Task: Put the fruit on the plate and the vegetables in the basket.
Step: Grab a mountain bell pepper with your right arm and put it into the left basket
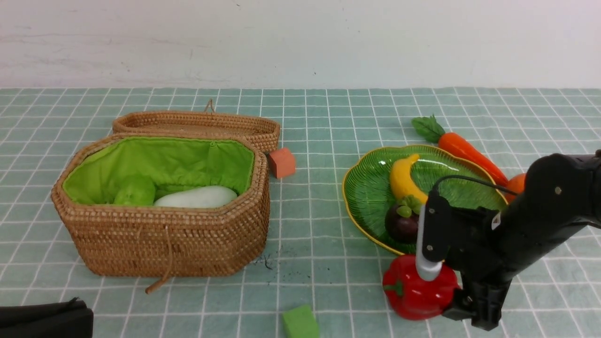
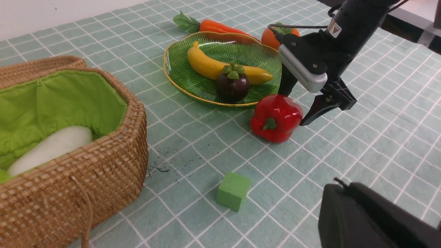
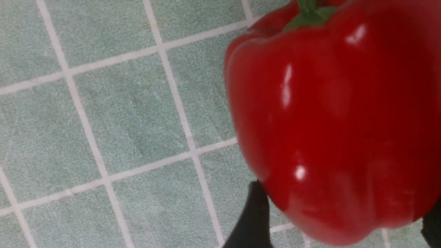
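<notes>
Nearest to me, low at the front left, the left gripper [image 2: 361, 210] sits clenched shut, with one green cube [image 1: 300, 323] on the checked cloth [image 1: 319, 225] not far from it. Over on the right, the right gripper [image 2: 292, 109] reaches down with its jaws spread wide to either side of the one red bell pepper [image 1: 408, 298]. The pepper rests on the cloth just in front of the plate [image 1: 371, 188]. Whether the fingertips [image 3: 253, 217] actually press on it I cannot tell.

On the plate lie two fruits, one banana [image 1: 404, 178] and one mangosteen [image 1: 401, 223], touching each other. One persimmon [image 1: 516, 184] sits on the cloth at the plate's far right rim, beside one carrot [image 1: 469, 150]. Two vegetables, one white radish [image 1: 197, 197] and one green gourd [image 1: 135, 191], lie side by side in the basket [image 1: 164, 239] on the left. Behind it lies one flat lid [image 1: 197, 124], with one orange cube [image 1: 281, 163] at its right end.
</notes>
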You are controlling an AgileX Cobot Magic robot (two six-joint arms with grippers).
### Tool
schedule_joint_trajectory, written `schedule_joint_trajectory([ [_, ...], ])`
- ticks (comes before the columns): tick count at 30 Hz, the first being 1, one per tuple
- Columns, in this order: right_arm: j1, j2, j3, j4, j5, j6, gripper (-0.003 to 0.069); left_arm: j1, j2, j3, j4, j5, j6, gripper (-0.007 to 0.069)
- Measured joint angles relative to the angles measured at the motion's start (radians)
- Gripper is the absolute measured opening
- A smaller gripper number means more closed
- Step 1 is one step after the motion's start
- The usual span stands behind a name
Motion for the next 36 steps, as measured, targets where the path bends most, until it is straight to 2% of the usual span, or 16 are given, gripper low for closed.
schedule_joint_trajectory([
  [7,0.037,0.000,0.000,0.009,-0.029,-0.025,0.0608,0.000,0.000,0.000,0.000,0.000,0.000,-0.0008],
  [19,0.044,0.022,0.000,0.012,-0.044,-0.026,0.0598,0.000,0.000,0.000,-0.001,0.003,0.000,-0.0008],
  [24,0.046,0.021,0.000,0.014,-0.043,-0.026,0.0523,0.000,0.000,0.000,-0.001,0.004,0.000,-0.0008],
  [28,0.047,0.021,0.000,0.019,-0.043,-0.026,0.0421,0.000,0.000,0.000,-0.001,0.004,0.000,-0.0008],
  [29,0.047,0.021,0.000,0.019,-0.043,-0.026,0.0416,0.000,0.000,0.000,-0.001,0.004,0.000,-0.0008],
  [30,0.047,0.021,0.000,0.023,-0.043,-0.026,0.0372,0.000,0.000,0.000,-0.001,0.004,0.000,-0.0008],
  [31,0.047,0.021,0.000,0.023,-0.043,-0.026,0.0367,0.000,0.000,0.000,-0.001,0.004,0.000,-0.0008],
  [32,0.047,0.021,0.000,0.026,-0.043,-0.026,0.0327,0.000,0.000,0.000,-0.001,0.004,0.000,-0.0008],
  [36,0.047,0.021,0.000,0.026,-0.035,-0.018,0.0282,0.000,0.000,0.000,-0.001,0.004,0.000,-0.0008],
])
